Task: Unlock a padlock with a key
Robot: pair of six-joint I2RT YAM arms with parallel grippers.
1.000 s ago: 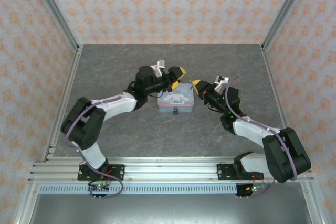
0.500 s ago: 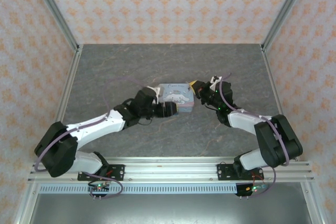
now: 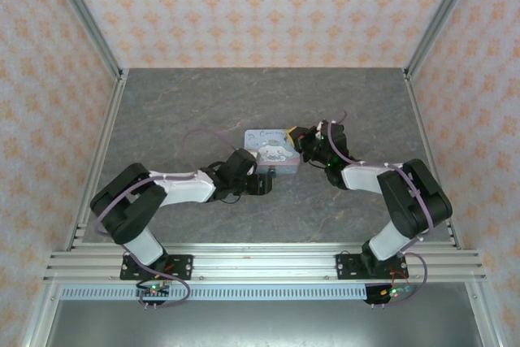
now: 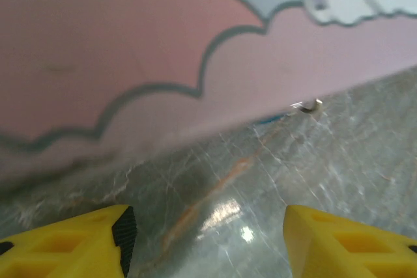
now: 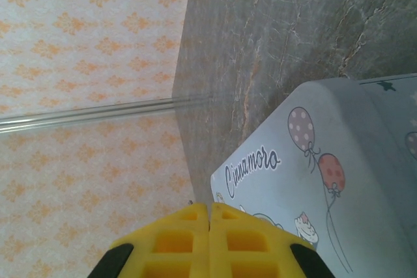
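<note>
Grey desk [image 3: 179, 111] is carrying a blue tin [image 3: 272, 150] — left gripper [image 4: 205, 226] is holding its fingers [image 4: 71, 242] apart, empty — right gripper [image 5: 208, 216] is pressing its fingers [image 5: 176, 242] together beside it.

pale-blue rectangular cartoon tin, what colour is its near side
Pink with teal-outlined cloud scallops on the pale-blue rectangular tin; clearest in the left wrist view.

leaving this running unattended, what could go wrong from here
The left gripper stands open and empty, low beside the tin; closing here may catch nothing or nudge the tin.
The right gripper is shut, close over the tin's edge; a push could slide the tin.
The small metal piece at the tin's base is tiny and blurred, so it is easy to miss.
</note>
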